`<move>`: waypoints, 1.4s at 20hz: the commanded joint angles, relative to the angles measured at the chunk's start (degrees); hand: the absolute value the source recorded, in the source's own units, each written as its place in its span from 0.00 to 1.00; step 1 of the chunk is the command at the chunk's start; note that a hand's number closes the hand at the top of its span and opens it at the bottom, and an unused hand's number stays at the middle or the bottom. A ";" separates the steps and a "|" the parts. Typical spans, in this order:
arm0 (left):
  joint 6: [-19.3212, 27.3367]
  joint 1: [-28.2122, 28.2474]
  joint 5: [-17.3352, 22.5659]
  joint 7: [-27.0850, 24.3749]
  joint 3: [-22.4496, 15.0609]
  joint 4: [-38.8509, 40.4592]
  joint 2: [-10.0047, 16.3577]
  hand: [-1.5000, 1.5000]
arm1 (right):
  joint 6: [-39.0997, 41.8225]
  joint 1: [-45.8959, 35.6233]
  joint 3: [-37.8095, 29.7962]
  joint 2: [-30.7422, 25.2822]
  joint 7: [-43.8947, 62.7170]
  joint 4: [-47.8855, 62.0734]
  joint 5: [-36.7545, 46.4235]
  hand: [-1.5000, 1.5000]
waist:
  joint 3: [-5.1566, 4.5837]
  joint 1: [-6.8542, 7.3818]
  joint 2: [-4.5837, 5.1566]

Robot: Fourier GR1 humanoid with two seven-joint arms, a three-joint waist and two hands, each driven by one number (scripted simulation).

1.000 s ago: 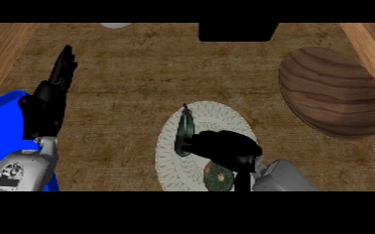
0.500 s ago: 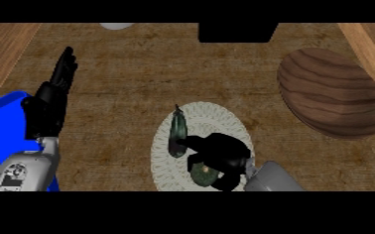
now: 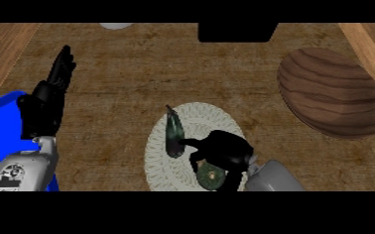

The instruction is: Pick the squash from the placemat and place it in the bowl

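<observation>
Head view. The black right hand point(image 3: 223, 151) rests low on the round cream woven placemat point(image 3: 157, 163). A dark green, elongated vegetable point(image 3: 174, 134) lies on the mat just to that hand's left, its pointed tip aimed away from the robot. Hand and squash appear to meet at the squash's side, but whether the hand has closed on it cannot be told. A round green patch with a tan centre point(image 3: 211, 176) shows beneath the hand's near side; whether it belongs to the squash is unclear. The striped brown wooden bowl point(image 3: 322, 94) sits well apart, ahead and to the right of the hand, with nothing visible inside. The black left hand point(image 3: 47, 104) rests open, fingers up, at the view's left. The step in hand is judged to be the grasp. The next move calls for a secure hold, a lift, and a carry rightward over the bowl's rim. No brand, label or writing is legible.
</observation>
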 commanded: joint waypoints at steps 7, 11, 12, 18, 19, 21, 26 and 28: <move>0.79 0.11 -0.85 -0.19 -1.66 -0.82 -1.75 0.50 | -14.40 -2.42 -15.90 7.17 41.23 4.55 -4.38 1.00 | 0.03 0.95 0.63; -0.85 -1.37 -0.08 -0.04 -1.19 0.36 -0.65 0.50 | -26.17 -8.33 -14.33 7.23 54.67 0.45 -9.97 1.00 | 0.07 2.79 0.48; -0.04 -3.09 -0.71 0.42 -1.80 -0.02 -1.44 0.50 | -30.51 -9.82 -13.99 7.23 56.06 0.17 -11.29 1.00 | 0.19 3.05 0.65; -1.16 -1.89 -0.47 0.82 -2.06 0.78 -1.16 0.50 | -47.34 -19.40 -7.31 7.26 77.79 -2.26 -4.16 1.00 | -0.12 3.16 0.08; -0.93 -1.80 -0.42 -0.95 -1.55 0.98 -1.18 0.50 | -50.16 -21.33 -7.27 7.26 79.93 1.05 -2.11 1.00 | -0.12 3.00 0.48; -0.26 -1.53 -0.82 -0.83 -1.25 1.67 -1.46 0.50 | -49.08 -25.62 -6.08 7.26 89.24 0.84 2.45 1.00 | -0.16 1.98 0.23; -0.18 -0.97 -1.52 1.28 -1.46 -0.57 -1.29 0.50 | -51.40 -28.82 -6.42 7.25 97.05 4.49 8.77 1.00 | -0.04 1.43 0.25; 0.60 -0.82 -1.65 0.93 -0.68 0.33 -1.59 0.50 | -48.63 -27.75 -12.75 7.25 93.39 1.91 10.24 1.00 | -0.03 0.05 0.21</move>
